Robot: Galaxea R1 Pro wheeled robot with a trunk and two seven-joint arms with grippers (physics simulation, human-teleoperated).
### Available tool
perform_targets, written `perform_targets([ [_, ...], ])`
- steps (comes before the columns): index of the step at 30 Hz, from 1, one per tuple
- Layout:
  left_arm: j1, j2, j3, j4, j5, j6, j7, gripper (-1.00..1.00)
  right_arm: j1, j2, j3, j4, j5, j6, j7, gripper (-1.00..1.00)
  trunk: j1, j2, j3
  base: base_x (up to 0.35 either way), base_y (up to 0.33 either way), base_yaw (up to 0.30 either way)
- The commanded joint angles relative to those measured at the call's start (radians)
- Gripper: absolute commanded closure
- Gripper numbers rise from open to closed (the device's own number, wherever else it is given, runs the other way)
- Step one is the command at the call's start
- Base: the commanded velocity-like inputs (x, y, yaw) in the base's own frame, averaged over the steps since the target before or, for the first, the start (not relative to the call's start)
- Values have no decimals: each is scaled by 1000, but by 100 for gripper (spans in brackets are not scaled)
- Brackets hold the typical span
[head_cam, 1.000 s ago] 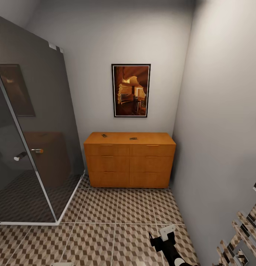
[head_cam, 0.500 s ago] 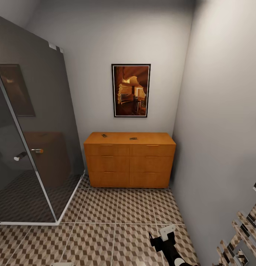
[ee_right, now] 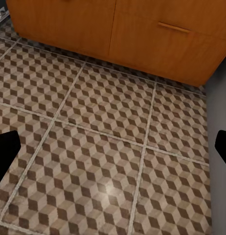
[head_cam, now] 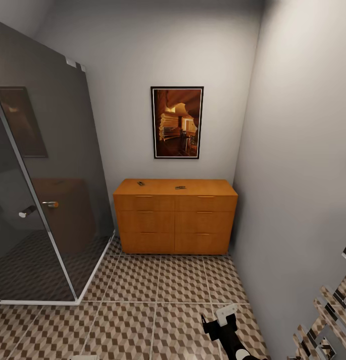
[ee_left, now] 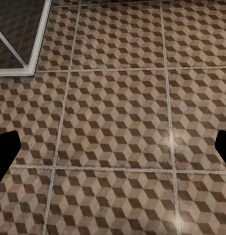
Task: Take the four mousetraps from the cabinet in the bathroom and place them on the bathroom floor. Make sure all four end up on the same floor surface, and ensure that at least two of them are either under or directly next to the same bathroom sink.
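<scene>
The orange-brown cabinet (head_cam: 175, 216) stands against the far wall, and its lower drawers (ee_right: 142, 29) fill one edge of the right wrist view. Two small mousetraps (head_cam: 141, 183) (head_cam: 180, 187) lie on its flat top, too small to make out in detail. The cube-patterned bathroom floor (head_cam: 158, 285) stretches from me to the cabinet. My right gripper (head_cam: 219, 320) hangs low over the tiles at the picture's bottom right, far short of the cabinet. In both wrist views the dark fingertips (ee_left: 5, 152) (ee_right: 5, 152) sit wide apart, open, with bare tiles between them.
A dark glass shower enclosure (head_cam: 38, 190) with a chrome handle (head_cam: 50, 204) takes up the left side. A grey wall (head_cam: 303, 200) closes the right, with a chrome rack (head_cam: 328, 315) at the lower right. A framed picture (head_cam: 177, 122) hangs above the cabinet.
</scene>
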Motion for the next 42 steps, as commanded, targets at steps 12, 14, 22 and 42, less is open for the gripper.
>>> perform_targets([
  [12, -1, 0, -8, 4, 8, -5, -2, -100, 0, 0, 3, 1, 10, -1, -10, -100, 0, -1, 0, 0, 0, 0],
  [14, -1, 0, -8, 4, 8, -5, -2, -100, 0, 0, 3, 1, 10, -1, -10, -100, 0, -1, 0, 0, 0, 0],
  [22, -1, 0, -8, 4, 8, -5, -2, -100, 0, 0, 3, 1, 10, -1, -10, -100, 0, -1, 0, 0, 0, 0],
  [42, -1, 0, -8, 4, 8, -5, -2, -100, 0, 0, 3, 1, 10, -1, -10, -100, 0, -1, 0, 0, 0, 0],
])
